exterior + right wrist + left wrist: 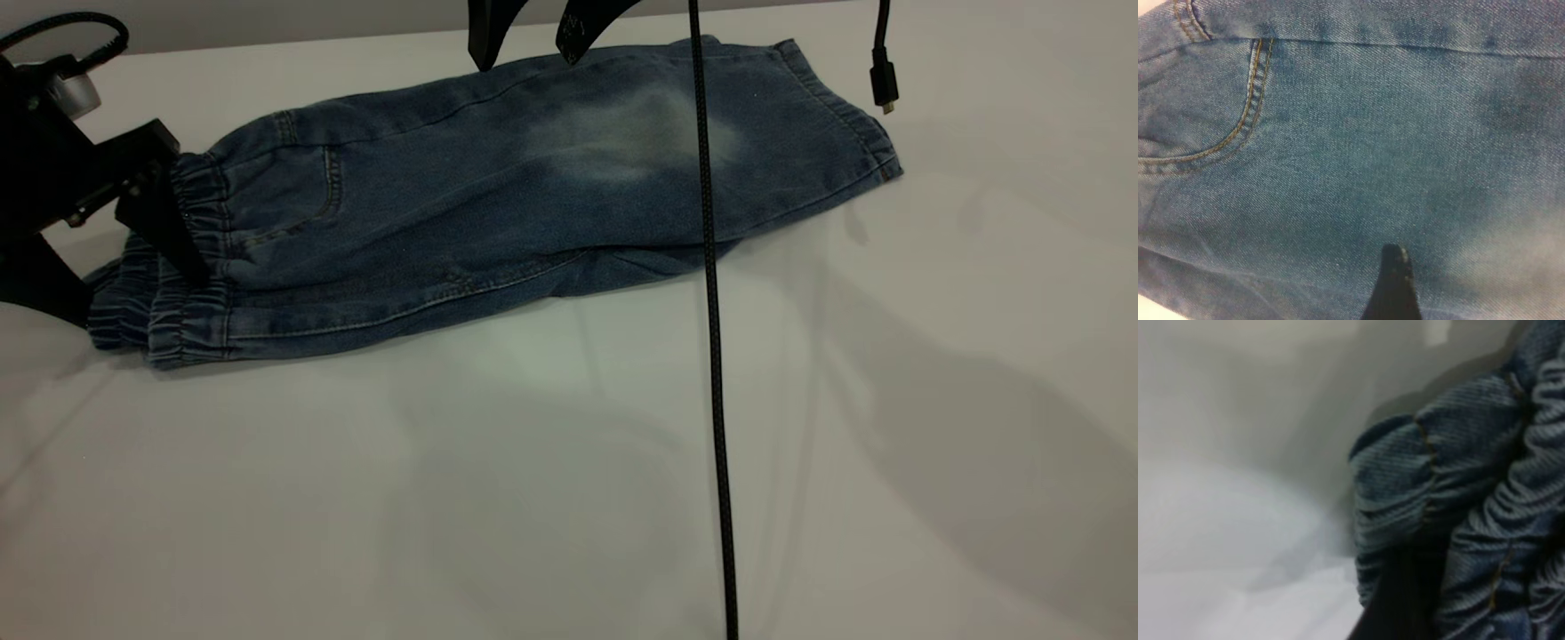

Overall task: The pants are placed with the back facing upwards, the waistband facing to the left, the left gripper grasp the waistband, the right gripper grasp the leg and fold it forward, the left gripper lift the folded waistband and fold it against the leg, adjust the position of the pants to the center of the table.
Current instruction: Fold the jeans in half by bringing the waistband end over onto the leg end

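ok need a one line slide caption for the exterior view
Lengthwise-folded denim pants on the table, left gripper at the waistband, right gripper open just above the leg.

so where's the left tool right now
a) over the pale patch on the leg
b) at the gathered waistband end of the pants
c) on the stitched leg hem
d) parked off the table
b: the left tool sits at the ruffled waistband on the exterior view's left, its finger pressed against the gathers of the pants, while the right tool hangs open above the far edge of the pants.
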Action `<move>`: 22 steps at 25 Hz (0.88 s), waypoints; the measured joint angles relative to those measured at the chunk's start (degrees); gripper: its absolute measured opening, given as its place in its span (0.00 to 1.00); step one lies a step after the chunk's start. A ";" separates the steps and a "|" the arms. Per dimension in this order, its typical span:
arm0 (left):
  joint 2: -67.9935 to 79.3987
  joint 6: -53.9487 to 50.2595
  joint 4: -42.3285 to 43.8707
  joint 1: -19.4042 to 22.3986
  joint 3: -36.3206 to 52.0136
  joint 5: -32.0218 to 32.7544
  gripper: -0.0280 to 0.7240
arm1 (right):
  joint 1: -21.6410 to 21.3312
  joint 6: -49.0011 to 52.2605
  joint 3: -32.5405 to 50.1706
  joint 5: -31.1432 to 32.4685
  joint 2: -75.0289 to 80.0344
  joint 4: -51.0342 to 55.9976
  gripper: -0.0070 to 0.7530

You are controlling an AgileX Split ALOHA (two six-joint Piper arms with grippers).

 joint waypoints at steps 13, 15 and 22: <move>-0.94 1.57 0.34 0.00 0.00 -1.12 0.10 | 0.00 -2.11 0.00 0.06 1.01 5.25 0.68; -2.46 1.82 0.40 0.00 0.00 -0.32 0.10 | 0.13 -2.11 0.00 -0.68 2.02 6.00 0.68; -9.61 2.40 0.40 0.00 0.00 1.49 0.10 | 1.08 -2.14 0.00 -3.01 5.57 6.50 0.68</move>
